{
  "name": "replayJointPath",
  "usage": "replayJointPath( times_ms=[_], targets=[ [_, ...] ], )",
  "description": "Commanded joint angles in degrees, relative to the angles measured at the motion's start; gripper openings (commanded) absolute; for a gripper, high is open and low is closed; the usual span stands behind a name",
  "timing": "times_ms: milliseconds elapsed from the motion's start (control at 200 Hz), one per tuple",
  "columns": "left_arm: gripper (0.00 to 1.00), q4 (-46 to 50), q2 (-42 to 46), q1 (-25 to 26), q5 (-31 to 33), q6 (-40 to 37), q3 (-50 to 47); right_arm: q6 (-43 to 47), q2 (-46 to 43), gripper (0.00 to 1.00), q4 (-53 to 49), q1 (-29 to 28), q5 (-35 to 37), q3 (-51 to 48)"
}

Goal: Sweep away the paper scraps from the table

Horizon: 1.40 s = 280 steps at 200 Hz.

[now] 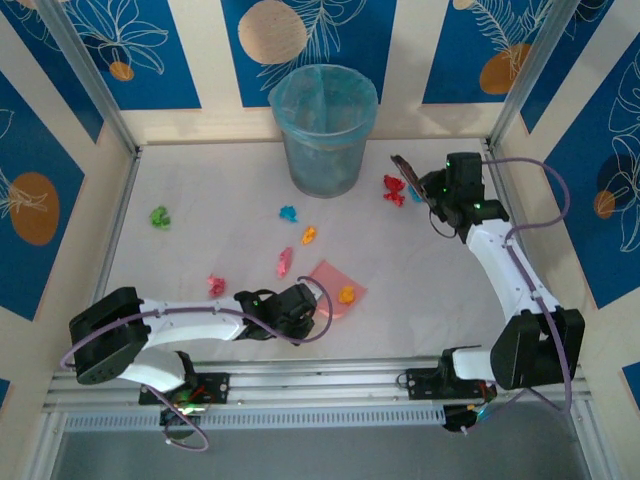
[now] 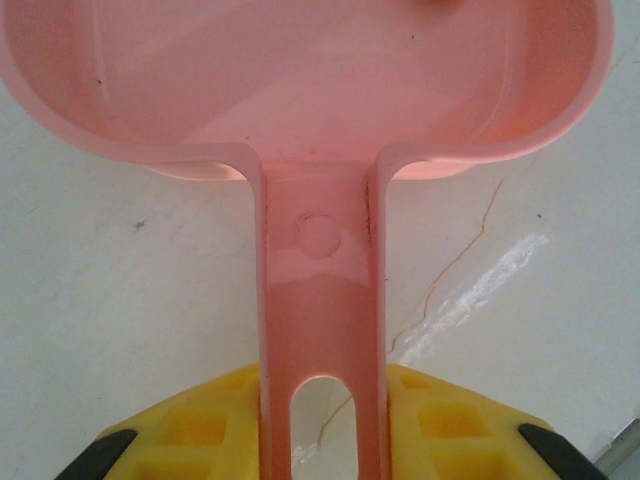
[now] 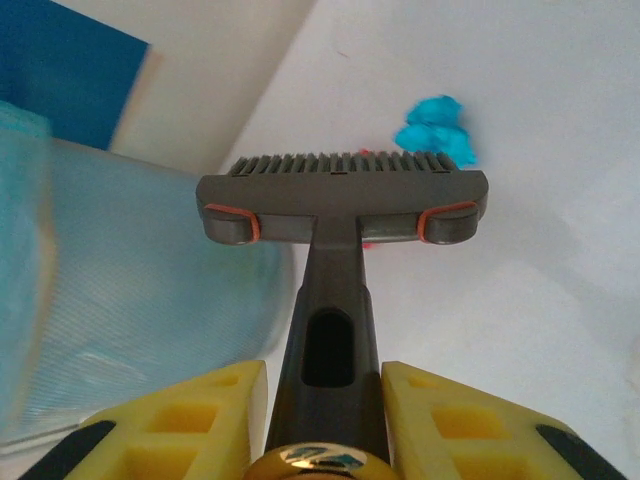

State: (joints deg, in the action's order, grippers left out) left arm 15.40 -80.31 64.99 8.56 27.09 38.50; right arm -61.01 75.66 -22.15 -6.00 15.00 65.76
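Note:
Several paper scraps lie on the white table (image 1: pixel 420 300): green (image 1: pixel 160 216), cyan (image 1: pixel 289 213), orange (image 1: pixel 310 235), pink (image 1: pixel 285 262) and red-pink (image 1: pixel 216 285). A red scrap (image 1: pixel 394 188) lies with another cyan bit (image 3: pixel 435 130) just past the brush head. My left gripper (image 1: pixel 300 303) (image 2: pixel 322 430) is shut on the handle of the pink dustpan (image 2: pixel 320 300), which lies flat with one orange scrap (image 1: pixel 346 294) on its pan (image 1: pixel 330 275). My right gripper (image 1: pixel 445 192) (image 3: pixel 325 420) is shut on the dark grey brush (image 3: pixel 340 200), held by the red scrap.
A translucent bin with a blue liner (image 1: pixel 323 130) (image 3: pixel 120 300) stands at the back centre, just left of the brush. Beige walls close the table at the back and both sides. Metal rails (image 1: pixel 320 375) run along the near edge by the arm bases.

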Motion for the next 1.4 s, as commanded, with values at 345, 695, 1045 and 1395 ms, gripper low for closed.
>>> replayJointPath(
  times_ms=[345,695,1045,1395],
  targets=[
    [0.00,1.3,-0.1,-0.4,-0.7,0.3,-1.0,-2.4,18.2,0.00,2.8,-1.2,-2.7,15.7],
    [0.00,0.7,0.0,-0.4,-1.6,0.3,-1.2,-7.2,11.4,0.00,1.9,-3.6,-2.7,4.8],
    [0.00,0.8,1.8,-0.4,-1.4,0.6,-1.9,-9.5,-4.9,0.00,2.8,-7.1,-3.6,-10.5],
    [0.00,0.6,2.5,-0.4,-1.7,0.9,-2.4,-8.2,-21.1,0.00,-5.9,-12.7,-3.9,-18.8]
  ],
)
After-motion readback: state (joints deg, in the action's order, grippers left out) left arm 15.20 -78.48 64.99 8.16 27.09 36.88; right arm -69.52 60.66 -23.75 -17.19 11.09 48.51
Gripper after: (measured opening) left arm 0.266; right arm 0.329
